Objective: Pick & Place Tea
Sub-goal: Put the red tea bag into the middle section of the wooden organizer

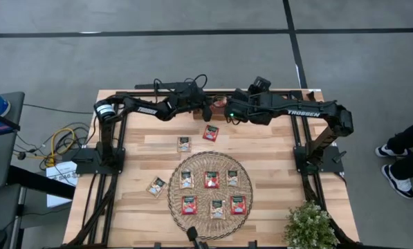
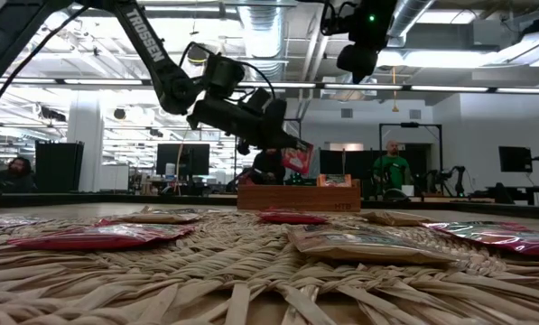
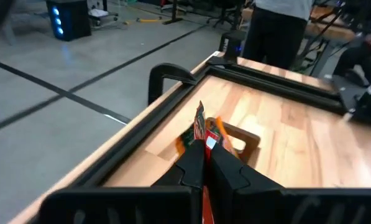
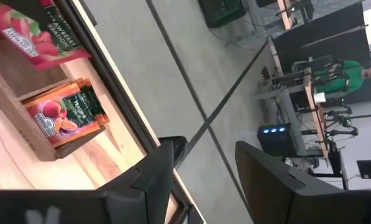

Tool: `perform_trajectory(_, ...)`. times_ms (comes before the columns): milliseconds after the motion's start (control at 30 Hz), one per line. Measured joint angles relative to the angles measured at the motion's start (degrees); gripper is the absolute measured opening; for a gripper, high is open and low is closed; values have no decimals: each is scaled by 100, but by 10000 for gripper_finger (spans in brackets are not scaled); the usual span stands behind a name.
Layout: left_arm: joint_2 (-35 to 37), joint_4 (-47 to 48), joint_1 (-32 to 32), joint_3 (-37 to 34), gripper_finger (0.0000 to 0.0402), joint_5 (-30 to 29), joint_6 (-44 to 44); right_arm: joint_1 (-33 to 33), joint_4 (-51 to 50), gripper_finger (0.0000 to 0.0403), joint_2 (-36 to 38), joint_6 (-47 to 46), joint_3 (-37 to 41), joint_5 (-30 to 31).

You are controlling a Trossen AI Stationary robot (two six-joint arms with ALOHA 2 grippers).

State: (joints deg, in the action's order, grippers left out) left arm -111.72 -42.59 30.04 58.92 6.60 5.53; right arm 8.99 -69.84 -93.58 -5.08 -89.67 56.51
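Left wrist view: left gripper [image 3: 205, 149] pinches 1 red sachet [image 3: 201, 124] above the wooden tray [image 3: 247, 139]. Right gripper [image 4: 201, 171] fingers spread, empty.

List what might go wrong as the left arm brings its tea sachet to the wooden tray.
1. The left gripper pinches the red sachet by one edge only, so it may slip or twist before release.
2. The wooden tray already holds an upright sachet; the new one could knock it.
3. The right gripper, open, is close by and could collide.
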Motion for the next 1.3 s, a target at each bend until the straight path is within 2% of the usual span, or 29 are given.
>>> perform_trajectory(133,0,4,2,2,0,-30,-235,13,82,164,0,-1,0,1)
perform_trajectory(333,0,187,11,21,0,-84,121,0,328,162,-2,0,0,0)
perform_trajectory(467,-75,594,18,345,0,-46,359,2,390,159,-2,1,0,-85)
perform_trajectory(533,-100,854,31,507,0,177,623,-7,474,157,-2,1,0,-250)
perform_trajectory(667,-170,845,31,825,0,363,770,-39,471,155,-4,22,0,-403)
perform_trajectory(967,-175,1755,218,846,0,449,878,-103,436,154,-4,55,0,-407)
perform_trajectory(1300,-177,1681,208,844,0,579,762,-106,489,148,-4,53,0,-411)
